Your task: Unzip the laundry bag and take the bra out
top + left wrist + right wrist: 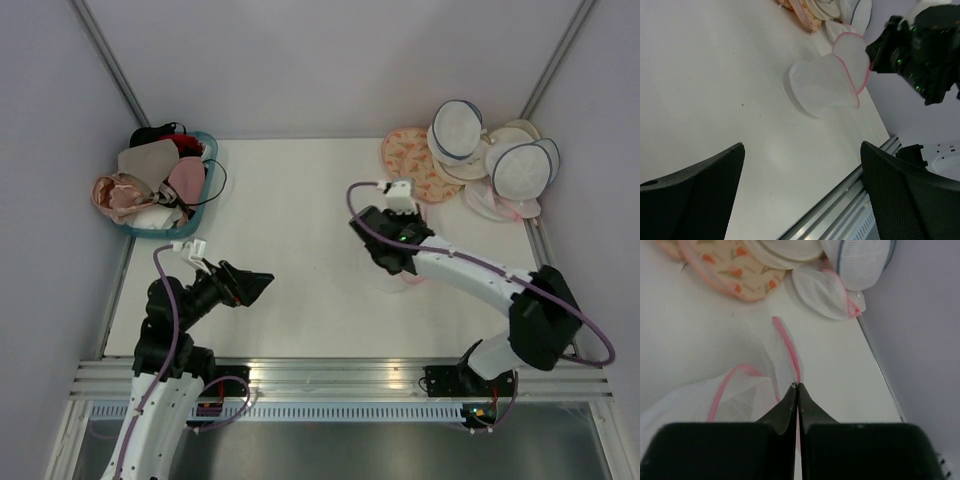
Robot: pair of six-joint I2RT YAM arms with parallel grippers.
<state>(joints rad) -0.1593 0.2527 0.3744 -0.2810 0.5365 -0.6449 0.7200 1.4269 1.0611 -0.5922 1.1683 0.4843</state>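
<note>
The laundry bag [825, 85] is white mesh with a pink zip rim. It lies open and crumpled on the table right of centre, its flap lifted. My right gripper [797, 386] is shut on the pink rim [787, 345] and holds that edge up. In the top view the right arm covers most of the bag [405, 283]. No bra shows inside the bag. A taupe moulded cup [150, 158] lies on top of the teal basket at the back left. My left gripper [262, 280] is open and empty above the table's front left, and its fingers [715, 175] frame bare table.
The teal basket [212, 150] holds several bras in pink, peach, red and black. At the back right lie white round bags with navy rims [457, 128] and flat orange-patterned discs [408, 155]. An aluminium rail [340, 375] runs along the near edge.
</note>
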